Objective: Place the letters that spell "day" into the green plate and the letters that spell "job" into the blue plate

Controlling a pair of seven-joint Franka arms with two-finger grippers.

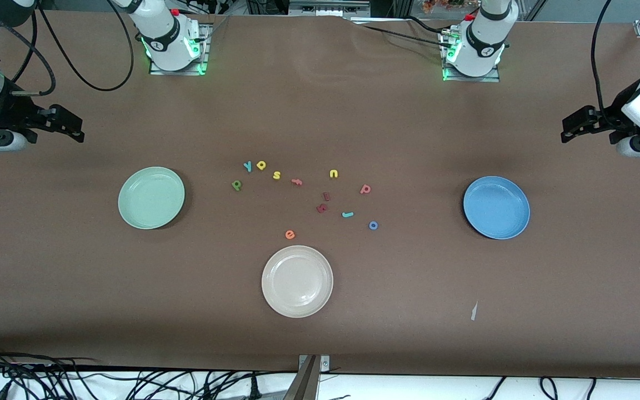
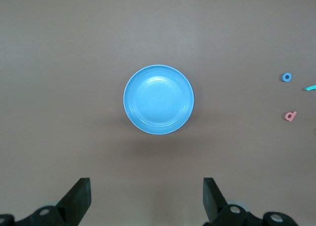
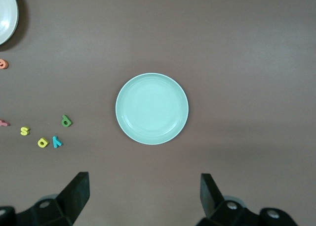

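Note:
The green plate (image 1: 151,198) (image 3: 152,108) lies toward the right arm's end, the blue plate (image 1: 496,207) (image 2: 158,99) toward the left arm's end. Between them are scattered the green d (image 1: 236,185), light blue y (image 1: 248,166), yellow a (image 1: 261,164), pinkish b (image 1: 365,189), teal j (image 1: 348,214) and blue o (image 1: 373,225). Both plates are empty. My right gripper (image 1: 73,126) (image 3: 144,194) hangs open and empty above its end of the table. My left gripper (image 1: 571,128) (image 2: 146,196) hangs open and empty above the other end.
A cream-white plate (image 1: 297,281) sits nearer the front camera, with an orange e (image 1: 290,234) beside it. Among the letters are a yellow s (image 1: 276,175), a yellow u (image 1: 333,174), a pink letter (image 1: 296,181) and two dark red letters (image 1: 321,208). A white scrap (image 1: 474,311) lies near the front edge.

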